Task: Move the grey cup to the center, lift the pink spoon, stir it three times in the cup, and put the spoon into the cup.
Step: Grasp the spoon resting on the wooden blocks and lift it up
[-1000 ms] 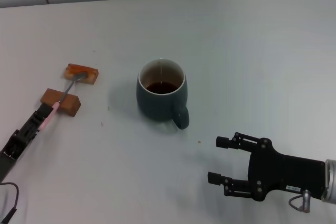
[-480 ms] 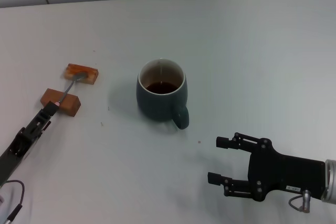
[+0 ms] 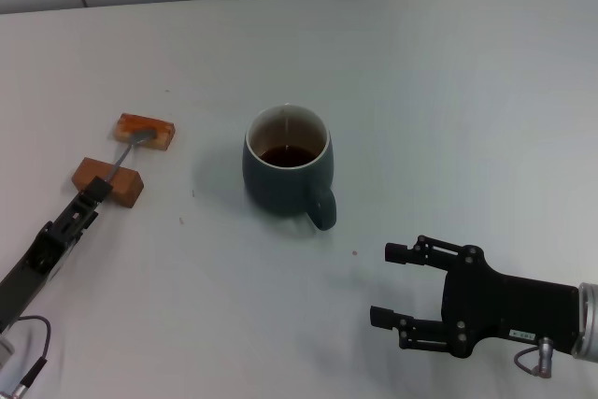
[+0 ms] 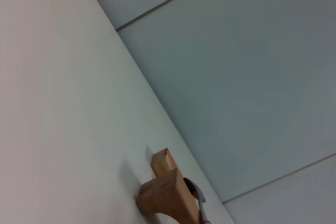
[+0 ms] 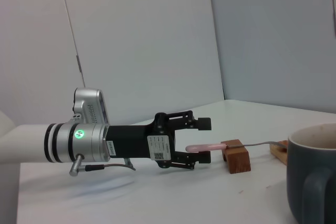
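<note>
Pink spoon [image 3: 120, 163] handle hidden — left gripper [image 3: 92, 195] covers it.

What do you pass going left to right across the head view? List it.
left gripper → near wooden block → far wooden block → grey cup → right gripper, fingers open.

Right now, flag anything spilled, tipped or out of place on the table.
Nothing stands out. The cup is upright with its liquid inside, and the spoon lies bridged across the two blocks, left gripper open around its handle.
</note>
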